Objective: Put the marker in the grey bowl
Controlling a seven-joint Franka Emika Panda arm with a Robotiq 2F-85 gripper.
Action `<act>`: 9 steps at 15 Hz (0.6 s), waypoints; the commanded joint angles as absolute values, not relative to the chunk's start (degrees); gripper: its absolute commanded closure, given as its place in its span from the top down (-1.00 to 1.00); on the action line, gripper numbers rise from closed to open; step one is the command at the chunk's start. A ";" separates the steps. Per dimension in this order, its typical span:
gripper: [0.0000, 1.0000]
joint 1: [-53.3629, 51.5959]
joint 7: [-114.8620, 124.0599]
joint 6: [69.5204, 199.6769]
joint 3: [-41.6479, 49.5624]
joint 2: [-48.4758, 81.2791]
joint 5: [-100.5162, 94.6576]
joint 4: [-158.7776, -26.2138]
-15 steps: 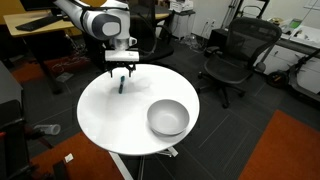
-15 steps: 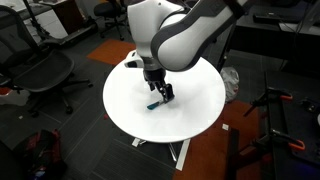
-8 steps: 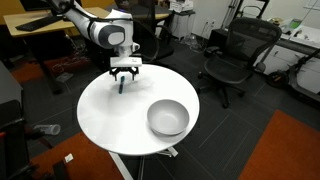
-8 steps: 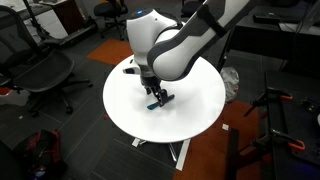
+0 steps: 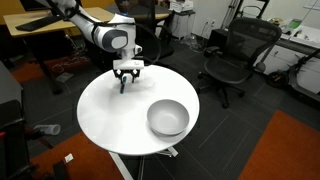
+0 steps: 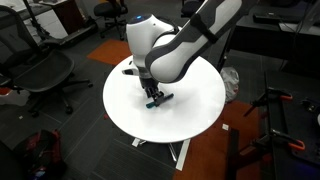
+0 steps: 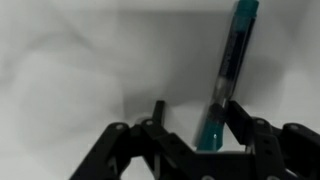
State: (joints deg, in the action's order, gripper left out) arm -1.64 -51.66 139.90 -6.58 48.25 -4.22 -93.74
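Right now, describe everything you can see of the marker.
The marker is a slim teal stick with a glossy, plastic-looking barrel and darker stretches along it. It lies flat on the white table, well apart from the grey bowl. In the wrist view its near end sits between the open fingers, close to one of them; whether they touch is unclear. In an exterior view only a small teal bit shows.

marker (image 7: 228, 70): glossy teal plastic, semi-transp. | grey bowl (image 5: 160, 127): smooth, silvery sheen | table (image 5: 105, 115): matt wht

The round white table (image 5: 108, 118) carries the grey bowl (image 5: 168, 117) and, well apart, the marker (image 7: 228, 70).
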 commanded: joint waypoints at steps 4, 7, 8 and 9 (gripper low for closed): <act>-0.76 -0.98 -49.06 140.90 -6.94 49.20 -5.53 -92.27; -0.94 -1.12 -48.24 140.67 -6.75 48.29 -5.45 -92.88; -0.90 -1.49 -46.90 139.80 -6.24 47.42 -5.53 -93.24; -0.90 -2.05 -44.57 139.17 -5.47 46.49 -5.87 -93.72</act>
State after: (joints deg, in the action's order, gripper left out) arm -1.21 -50.00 140.00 -6.53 48.39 -4.24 -92.74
